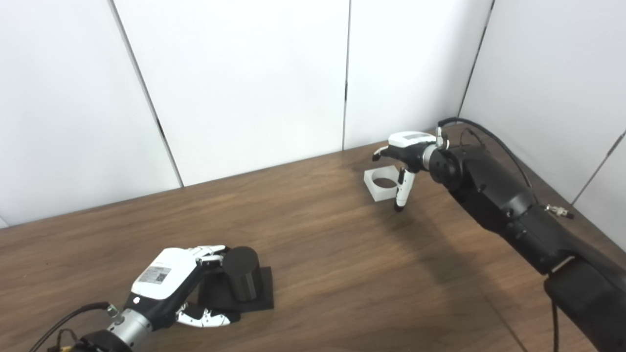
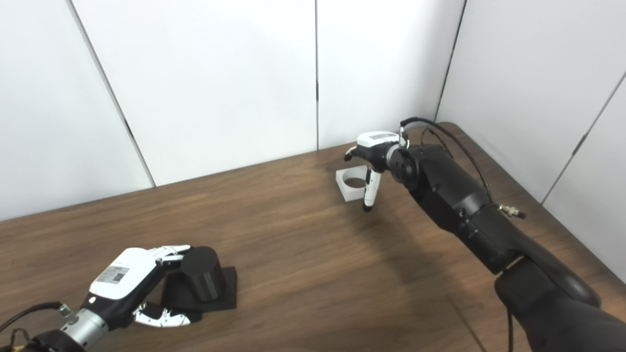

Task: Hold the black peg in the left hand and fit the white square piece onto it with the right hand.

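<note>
At about 7 o'clock in the view, the left hand [image 1: 168, 286] curls around the black peg [image 1: 242, 279], fingers [image 1: 208, 252] on its far side and thumb [image 1: 205, 318] on the near side over the flat square base; whether the grip is firm I cannot tell. The peg stands upright on the black base. At roughly 2 o'clock, well apart, the right hand [image 2: 374, 161] hovers open over the white square piece [image 2: 351, 183], one finger [image 2: 369, 193] pointing down just beside its near right edge. The piece lies flat near the white wall panels [image 2: 220, 83], round hole facing up.
</note>
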Robot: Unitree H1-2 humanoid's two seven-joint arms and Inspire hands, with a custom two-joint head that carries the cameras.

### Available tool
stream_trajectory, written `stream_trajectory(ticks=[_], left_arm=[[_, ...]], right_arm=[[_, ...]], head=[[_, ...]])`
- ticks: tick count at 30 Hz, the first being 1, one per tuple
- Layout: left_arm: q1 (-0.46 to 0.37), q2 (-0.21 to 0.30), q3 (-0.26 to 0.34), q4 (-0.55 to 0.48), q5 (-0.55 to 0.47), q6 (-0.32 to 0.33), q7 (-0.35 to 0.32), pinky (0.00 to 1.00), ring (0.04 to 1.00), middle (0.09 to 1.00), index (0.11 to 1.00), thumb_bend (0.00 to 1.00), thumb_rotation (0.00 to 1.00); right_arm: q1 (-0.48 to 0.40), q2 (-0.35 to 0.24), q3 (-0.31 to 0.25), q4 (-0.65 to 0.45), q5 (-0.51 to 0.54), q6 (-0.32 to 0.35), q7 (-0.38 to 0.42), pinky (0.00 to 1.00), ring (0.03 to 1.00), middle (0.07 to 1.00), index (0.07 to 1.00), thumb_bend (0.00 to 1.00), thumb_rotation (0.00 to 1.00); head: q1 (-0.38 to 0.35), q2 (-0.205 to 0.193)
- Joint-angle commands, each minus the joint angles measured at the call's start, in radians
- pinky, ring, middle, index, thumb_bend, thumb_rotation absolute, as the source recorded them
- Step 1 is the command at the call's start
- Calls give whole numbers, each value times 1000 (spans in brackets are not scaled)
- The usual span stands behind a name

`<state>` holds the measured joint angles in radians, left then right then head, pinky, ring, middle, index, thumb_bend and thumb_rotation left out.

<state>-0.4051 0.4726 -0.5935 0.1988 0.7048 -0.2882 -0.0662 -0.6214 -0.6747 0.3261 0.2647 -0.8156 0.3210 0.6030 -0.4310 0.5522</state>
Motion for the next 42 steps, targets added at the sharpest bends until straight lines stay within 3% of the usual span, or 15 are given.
stream_trajectory(ticks=[1, 11, 17, 30, 42], left_arm=[[63, 38, -42, 22, 35, -14, -112, 760, 842, 862, 597, 929, 167], [68, 41, -37, 12, 37, -13, -122, 755, 843, 861, 601, 929, 156], [69, 40, -32, 7, 35, -15, -121, 749, 838, 863, 600, 931, 157], [70, 35, -30, -4, 38, 4, -142, 762, 851, 876, 604, 913, 176], [70, 24, -25, -2, 44, 1, -128, 764, 844, 868, 589, 925, 169]], right_arm=[[-46, -22, -8, -4, -9, -5, -32, 876, 915, 932, 876, 954, 154], [-54, -13, 13, 87, -5, -22, -67, 823, 904, 921, 855, 927, 172], [-56, -3, 24, 138, 12, -42, -88, 773, 874, 899, 775, 893, 196], [-68, 27, 48, 168, 55, -50, -91, 867, 890, 882, 725, 861, 172], [-102, 57, 96, 200, 41, -51, -86, 830, 888, 864, 725, 854, 199]], head=[[0, 2], [1, 9], [11, 18], [29, 32], [42, 39]])
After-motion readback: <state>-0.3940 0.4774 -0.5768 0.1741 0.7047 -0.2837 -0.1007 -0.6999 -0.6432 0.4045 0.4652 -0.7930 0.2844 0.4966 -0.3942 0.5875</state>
